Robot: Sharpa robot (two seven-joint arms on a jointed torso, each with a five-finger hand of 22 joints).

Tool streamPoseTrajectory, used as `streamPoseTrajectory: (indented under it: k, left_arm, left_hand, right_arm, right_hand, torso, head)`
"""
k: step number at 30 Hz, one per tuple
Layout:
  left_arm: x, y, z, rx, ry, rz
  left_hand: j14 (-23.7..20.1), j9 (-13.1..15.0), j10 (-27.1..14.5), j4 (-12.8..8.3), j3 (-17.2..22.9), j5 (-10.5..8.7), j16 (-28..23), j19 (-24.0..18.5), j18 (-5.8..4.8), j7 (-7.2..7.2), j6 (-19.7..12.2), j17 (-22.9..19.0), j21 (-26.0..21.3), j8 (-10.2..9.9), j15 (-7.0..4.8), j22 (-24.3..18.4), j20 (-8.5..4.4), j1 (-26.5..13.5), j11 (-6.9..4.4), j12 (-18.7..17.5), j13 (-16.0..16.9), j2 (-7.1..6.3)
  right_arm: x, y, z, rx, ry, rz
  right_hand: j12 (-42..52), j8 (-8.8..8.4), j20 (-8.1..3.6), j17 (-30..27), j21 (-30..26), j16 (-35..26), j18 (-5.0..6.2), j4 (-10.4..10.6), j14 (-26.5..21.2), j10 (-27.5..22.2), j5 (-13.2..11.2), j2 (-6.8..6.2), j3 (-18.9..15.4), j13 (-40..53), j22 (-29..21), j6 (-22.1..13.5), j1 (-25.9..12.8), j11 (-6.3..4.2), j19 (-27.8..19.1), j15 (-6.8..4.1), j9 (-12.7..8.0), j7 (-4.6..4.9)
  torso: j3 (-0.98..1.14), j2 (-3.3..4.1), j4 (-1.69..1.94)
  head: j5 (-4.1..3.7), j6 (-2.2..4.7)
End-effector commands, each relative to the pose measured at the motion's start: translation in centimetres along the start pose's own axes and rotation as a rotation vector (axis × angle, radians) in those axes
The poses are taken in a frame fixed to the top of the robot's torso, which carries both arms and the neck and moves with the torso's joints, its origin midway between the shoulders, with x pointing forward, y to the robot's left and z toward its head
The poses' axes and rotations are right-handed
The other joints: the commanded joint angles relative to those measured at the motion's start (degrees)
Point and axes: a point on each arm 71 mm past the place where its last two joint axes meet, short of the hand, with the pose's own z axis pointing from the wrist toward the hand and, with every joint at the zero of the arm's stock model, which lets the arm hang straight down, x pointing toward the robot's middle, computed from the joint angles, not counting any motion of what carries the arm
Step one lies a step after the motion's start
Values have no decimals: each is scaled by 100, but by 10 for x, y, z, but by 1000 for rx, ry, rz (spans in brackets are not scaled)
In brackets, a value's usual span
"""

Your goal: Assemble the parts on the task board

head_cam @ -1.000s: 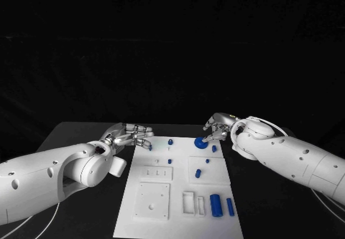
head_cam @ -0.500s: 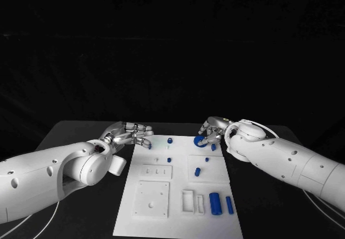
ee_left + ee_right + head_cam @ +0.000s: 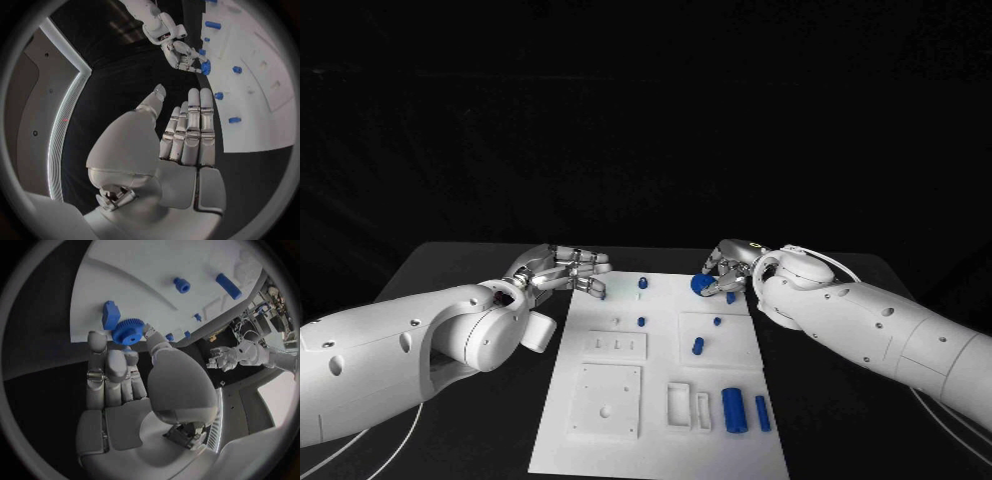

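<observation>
We are reaching for one blue gear point(image 3: 700, 284) with our right hand point(image 3: 728, 262) over the far right corner of the task board point(image 3: 661, 440). Our left hand point(image 3: 568, 268) is hovering with fingers spread and holding nothing beside the board's far left corner. Two blue cylinders point(image 3: 733, 408) are lying side by side near the board's front right.

White task board point(image 3: 661, 400); blue gear point(image 3: 127, 331); black table point(image 3: 473, 270).

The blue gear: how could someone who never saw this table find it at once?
Start at the white board and go to its far right corner, where the right hand is reaching for the gear. It is round and toothed; the neighbouring blue parts are plain pegs and blocks.
</observation>
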Motion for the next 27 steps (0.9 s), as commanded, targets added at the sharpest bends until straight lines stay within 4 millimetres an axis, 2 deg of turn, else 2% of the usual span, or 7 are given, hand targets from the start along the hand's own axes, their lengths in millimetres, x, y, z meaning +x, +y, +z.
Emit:
streamPoseTrajectory:
  k: [1,6,20,24,27]
  left_arm:
    - [2,-1,0,6,20,-1]
    - [3,-1,1,6,22,-2]
    - [4,-1,1,5,27,-2]
    - [4,-1,1,5,28,-2]
    - [5,-1,1,5,29,-3]
  left_hand:
    - [-5,6,-40,-20,10,36,-8,-40,83,-5,-30,-7,22,-8,-34,-10,9,0,-2,-6,6,16]
    - [-7,6,-43,-19,12,39,-9,-39,83,-10,-30,-8,25,-7,-34,-13,9,1,-3,-6,6,13]
    - [-5,6,-46,-23,18,39,-9,-42,82,-14,-33,-8,30,-7,-38,-18,6,12,-6,-5,6,12]
    - [-5,6,-46,-23,18,39,-9,-42,82,-14,-33,-8,30,-7,-38,-18,6,12,-6,-5,6,12]
    - [-5,6,-46,-23,18,39,-9,-42,82,-14,-33,-8,30,-7,-38,-18,6,12,-6,-5,6,12]
  right_arm:
    - [1,-1,0,-5,-5,-20]
    - [1,-3,1,0,-6,-22]
    - [5,-4,4,11,27,-24]
    - [7,-3,5,10,37,-23]
    - [8,-2,5,12,49,-21]
  right_hand:
    - [25,-10,37,13,57,31,50,-14,49,59,10,47,57,13,326,27,-10,1,-1,1,-5,15]
    - [28,-10,56,33,123,58,71,-75,57,76,44,46,151,14,332,23,-36,0,-2,3,-5,17]
    - [222,-17,19,206,475,256,35,-102,75,211,77,87,224,184,385,-105,-82,-25,51,-15,-13,5]
    - [230,-21,13,214,497,265,28,-74,76,219,51,82,205,196,387,-147,-136,-23,51,-15,-16,6]
    - [217,-20,4,222,515,270,17,70,76,217,42,90,69,202,385,-213,-278,-25,45,-16,-16,2]
  torso:
    - [3,0,-4]
    - [5,7,-6]
    - [11,7,-3]
    - [11,10,-9]
    - [10,3,-11]
  head:
    - [8,6]
    - [48,24]
    - [55,-13]
    - [61,-21]
    - [55,-29]
